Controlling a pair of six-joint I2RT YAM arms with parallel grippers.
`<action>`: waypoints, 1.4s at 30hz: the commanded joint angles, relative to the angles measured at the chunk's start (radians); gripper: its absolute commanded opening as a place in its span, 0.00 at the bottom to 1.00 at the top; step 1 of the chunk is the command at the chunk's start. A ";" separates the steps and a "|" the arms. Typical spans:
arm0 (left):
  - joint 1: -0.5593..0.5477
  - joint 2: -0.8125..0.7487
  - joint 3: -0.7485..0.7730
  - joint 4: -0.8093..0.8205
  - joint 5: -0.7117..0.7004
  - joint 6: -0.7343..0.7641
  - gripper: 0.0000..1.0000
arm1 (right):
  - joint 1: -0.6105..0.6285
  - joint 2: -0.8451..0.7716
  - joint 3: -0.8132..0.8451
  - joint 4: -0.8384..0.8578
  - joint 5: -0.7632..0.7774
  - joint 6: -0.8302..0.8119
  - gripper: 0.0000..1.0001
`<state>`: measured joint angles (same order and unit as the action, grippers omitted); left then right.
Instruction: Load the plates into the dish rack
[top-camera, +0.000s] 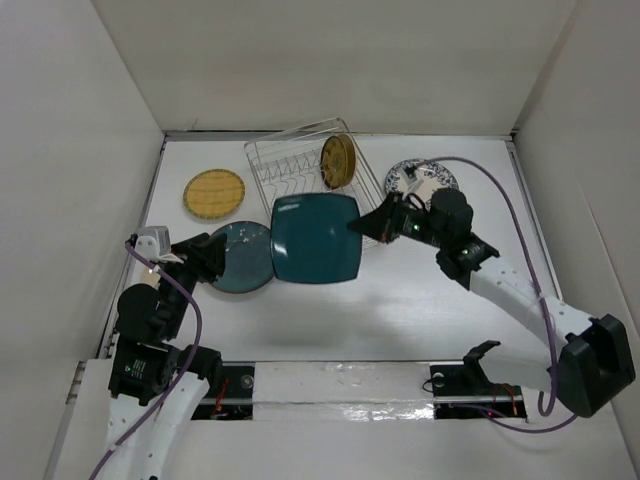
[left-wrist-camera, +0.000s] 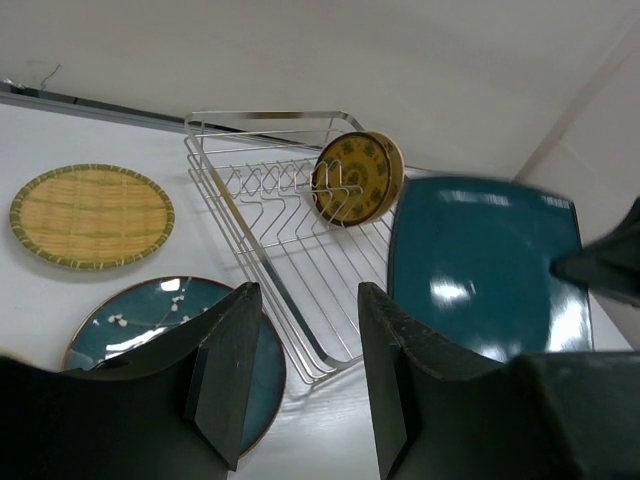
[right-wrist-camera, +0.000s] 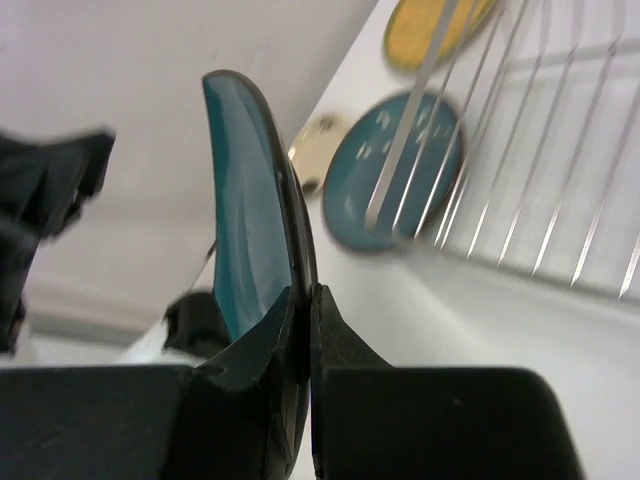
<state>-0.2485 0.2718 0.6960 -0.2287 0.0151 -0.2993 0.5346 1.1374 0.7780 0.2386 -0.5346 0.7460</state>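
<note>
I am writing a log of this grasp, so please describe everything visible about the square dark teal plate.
The square dark teal plate is glossy and looks like glazed ceramic, with rounded corners and a shallow raised rim. The right end effector is shut on its right edge and seems to hold it lifted and tilted. Seen from above, it overlaps the near side of the dish rack and the edge of the round teal plate; whether it touches either cannot be told.

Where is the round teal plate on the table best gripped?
Grip the round teal plate by its left rim: it lies flat, the open left claw is beside it, and the square plate in the right claw crowds its right side.
</note>
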 joint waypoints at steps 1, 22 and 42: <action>0.003 -0.013 0.005 0.046 0.028 0.003 0.40 | -0.025 0.086 0.199 0.093 0.229 -0.046 0.00; 0.003 -0.002 0.002 0.045 0.042 0.003 0.40 | 0.021 0.849 1.179 0.093 1.055 -0.692 0.00; 0.003 0.023 0.002 0.045 0.039 0.005 0.40 | 0.123 0.990 0.980 0.387 1.194 -0.893 0.00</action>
<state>-0.2481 0.2844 0.6960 -0.2287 0.0483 -0.2993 0.6151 2.1658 1.8065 0.3569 0.5636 -0.0975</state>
